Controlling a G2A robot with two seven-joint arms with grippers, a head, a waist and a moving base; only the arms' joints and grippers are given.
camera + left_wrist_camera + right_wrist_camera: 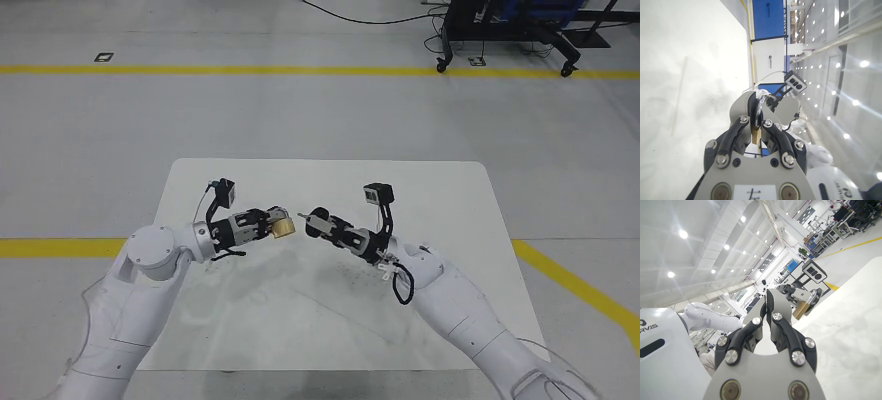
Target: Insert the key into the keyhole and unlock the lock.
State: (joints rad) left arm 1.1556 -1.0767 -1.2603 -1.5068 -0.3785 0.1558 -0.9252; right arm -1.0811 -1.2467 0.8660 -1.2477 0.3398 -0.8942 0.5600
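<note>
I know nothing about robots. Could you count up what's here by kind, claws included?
Claws: 2, left claw and right claw
Brass padlock: 1, gripped by the left claw
White table: 1
Total: 4

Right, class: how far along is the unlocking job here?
Done: the left gripper holds the lock; the right gripper is shut on what looks like the key. In hand: the key tip faces the lock, a gap between them. Left: inserting and turning the key.
</note>
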